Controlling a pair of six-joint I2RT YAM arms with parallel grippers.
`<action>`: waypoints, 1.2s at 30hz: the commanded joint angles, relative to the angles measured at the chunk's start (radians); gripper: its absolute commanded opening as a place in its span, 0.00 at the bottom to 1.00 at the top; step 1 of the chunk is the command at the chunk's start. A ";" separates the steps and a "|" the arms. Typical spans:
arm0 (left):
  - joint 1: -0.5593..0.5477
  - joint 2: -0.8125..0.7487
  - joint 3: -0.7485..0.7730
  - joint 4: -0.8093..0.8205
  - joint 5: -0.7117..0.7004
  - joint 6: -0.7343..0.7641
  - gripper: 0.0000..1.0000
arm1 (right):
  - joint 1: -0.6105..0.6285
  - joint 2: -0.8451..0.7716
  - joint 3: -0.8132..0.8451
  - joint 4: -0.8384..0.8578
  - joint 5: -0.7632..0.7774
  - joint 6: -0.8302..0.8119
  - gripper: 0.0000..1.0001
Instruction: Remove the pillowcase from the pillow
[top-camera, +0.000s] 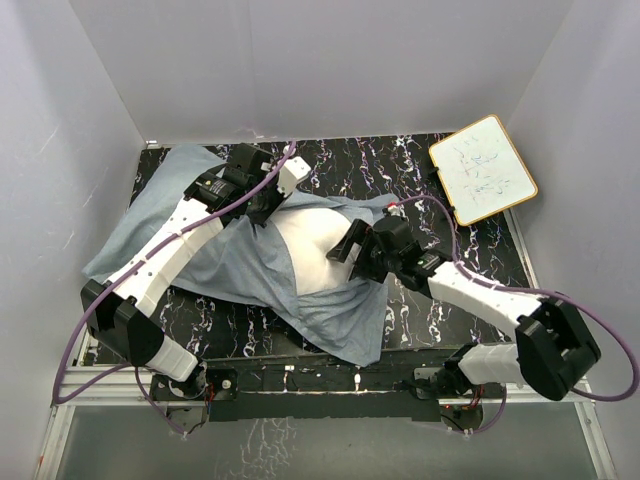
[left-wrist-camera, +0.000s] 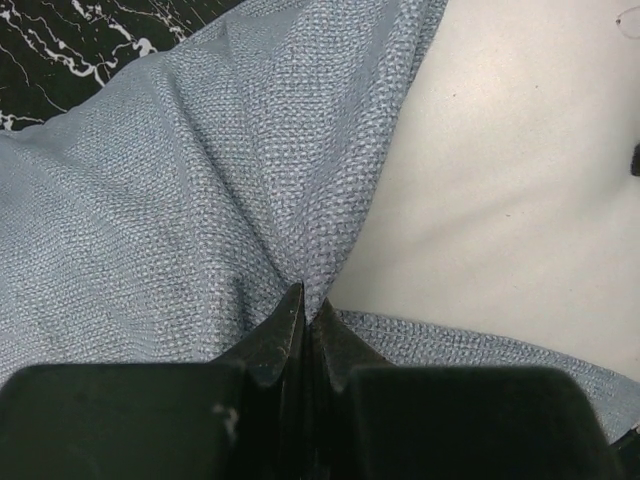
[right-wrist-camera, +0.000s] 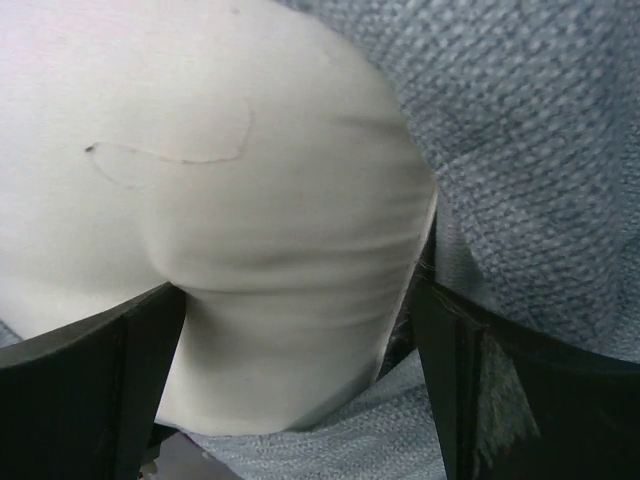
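near edge: one corner of the pillowcase (top-camera: 350, 335) droops toward the near rim of the black marbled table (top-camera: 430, 165), between my two arm bases.
pillowcase: it lies inside out, with only the pale grey-blue side showing. it spreads from the far left corner of the table across to the middle, bunched around the pillow.
right gripper: the right gripper (right-wrist-camera: 300, 350) reaches in from the right. its fingers (right-wrist-camera: 95, 390) stand wide apart and sit on either side of a bulging end of the pillow, which creases between them. i read that as not yet a clamp on the pillow.
pillow: the pillow (top-camera: 312, 240) is plain white and sits mid-table. its middle is bare and the cloth still wraps its left side and near end.
left gripper: the left gripper (left-wrist-camera: 305, 315) sits on the pillow's far left side. its fingertips are pinched together on a raised fold of the pillowcase, right at the line where cloth meets white pillow.
far right: a white framed board (top-camera: 483, 170) lies tilted at the table's far right corner, well apart from the cloth.
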 joint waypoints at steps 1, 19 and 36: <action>0.003 -0.043 0.018 -0.050 0.011 0.015 0.00 | 0.000 0.068 -0.066 0.191 0.023 0.038 0.98; 0.003 -0.003 0.082 -0.153 0.067 -0.008 0.00 | 0.059 0.341 0.112 0.709 -0.184 0.003 0.98; 0.002 -0.026 0.336 -0.136 -0.175 -0.012 0.00 | 0.069 0.446 0.534 0.536 -0.103 -0.312 0.08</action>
